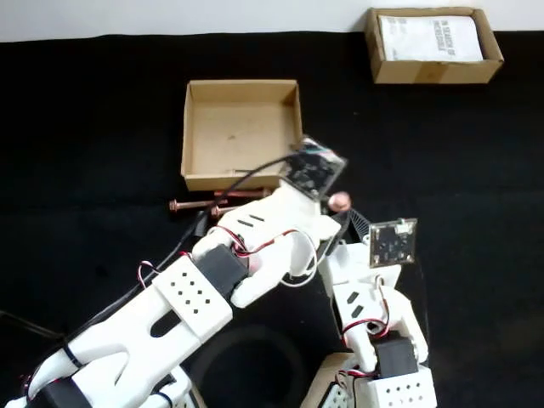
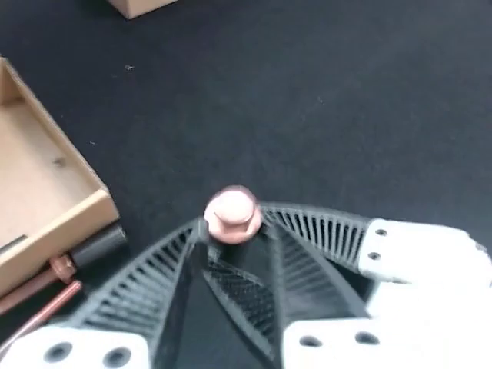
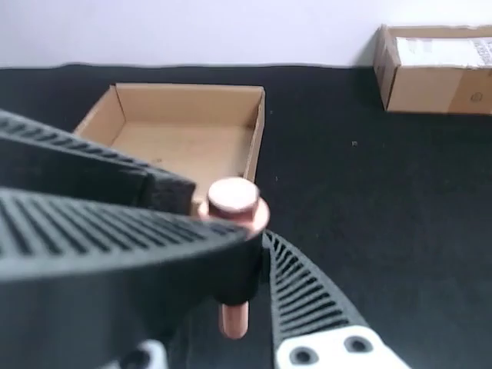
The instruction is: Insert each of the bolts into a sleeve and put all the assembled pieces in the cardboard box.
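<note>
Left arm: stretched from the near left to the near right corner of the cardboard box. Left pincer opening just under the head of an upright bolt. Right pincer closed on the same bolt. Spare bolts lay on the worktop against the box's near wall.

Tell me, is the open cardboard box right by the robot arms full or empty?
Empty, as far as it shows: the cardboard box has a bare brown floor, and loose bolts lie outside along its front wall.

bolt upright, gripped between black ribbed jaws | cardboard box open behind
</note>
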You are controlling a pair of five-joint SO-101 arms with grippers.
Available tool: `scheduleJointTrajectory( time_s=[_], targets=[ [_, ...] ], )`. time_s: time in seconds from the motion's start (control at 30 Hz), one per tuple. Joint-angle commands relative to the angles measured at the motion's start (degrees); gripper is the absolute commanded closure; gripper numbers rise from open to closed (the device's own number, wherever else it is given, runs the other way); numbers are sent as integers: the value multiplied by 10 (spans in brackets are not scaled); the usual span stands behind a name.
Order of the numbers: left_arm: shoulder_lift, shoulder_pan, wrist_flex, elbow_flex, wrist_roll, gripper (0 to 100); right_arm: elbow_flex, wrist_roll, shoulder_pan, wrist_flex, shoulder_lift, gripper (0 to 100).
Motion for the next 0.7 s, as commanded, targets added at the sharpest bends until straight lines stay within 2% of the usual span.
scheduleJointTrajectory(
  time_s=[0.0,0.17,0.27,0.33,0.37,0.5,0.67],
  targets=[
    [-18,8,41,-10,-5,790,-8,4,11,-8,-5,991],
    [-74,7,89,-24,-8,806,-8,4,12,-8,-4,991],
    [-131,6,104,-25,-18,909,-10,3,15,-8,-3,991],
    [-173,6,111,-22,-60,998,-12,2,15,-8,-3,991],
    [-191,4,120,-21,-83,988,-13,2,15,-8,-3,991],
    [-262,-45,149,-21,-126,992,-55,2,15,13,-2,991],
    [-338,-164,160,-22,-125,991,-134,2,15,29,27,991]
  ],
)
